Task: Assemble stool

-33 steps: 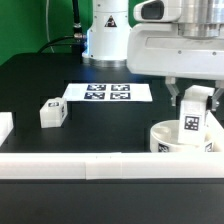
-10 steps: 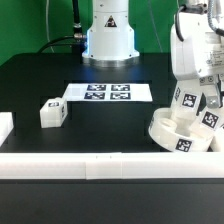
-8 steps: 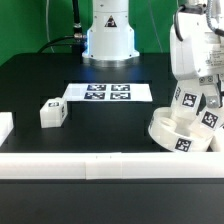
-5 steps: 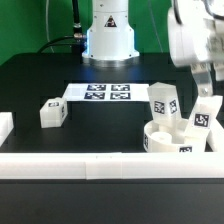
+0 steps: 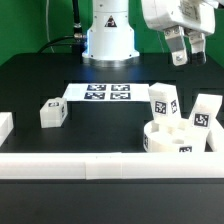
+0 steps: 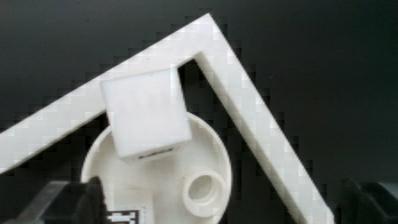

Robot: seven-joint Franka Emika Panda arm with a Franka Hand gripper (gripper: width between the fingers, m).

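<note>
Lifted clear since a moment ago, the tool (image 5: pixel 190 50) hangs empty with fingers wide above the seat (image 5: pixel 178 143), a thick round white disc beside the rail (image 5: pixel 90 165). Two blocky tagged legs (image 5: pixel 163 104) stand in it. Only the wrist view shows its round socket (image 6: pixel 205 187). Only the exterior view shows the loose leg (image 5: pixel 52 112).

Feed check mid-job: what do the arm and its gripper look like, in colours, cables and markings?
The arm has a glossy white, rounded casing with a silver-grey band near its base. Thin black cables run down behind it. The gripper has a pale grey-white blocky body and two slim silver-grey fingers. No lettering or tags are legible on either.
</note>
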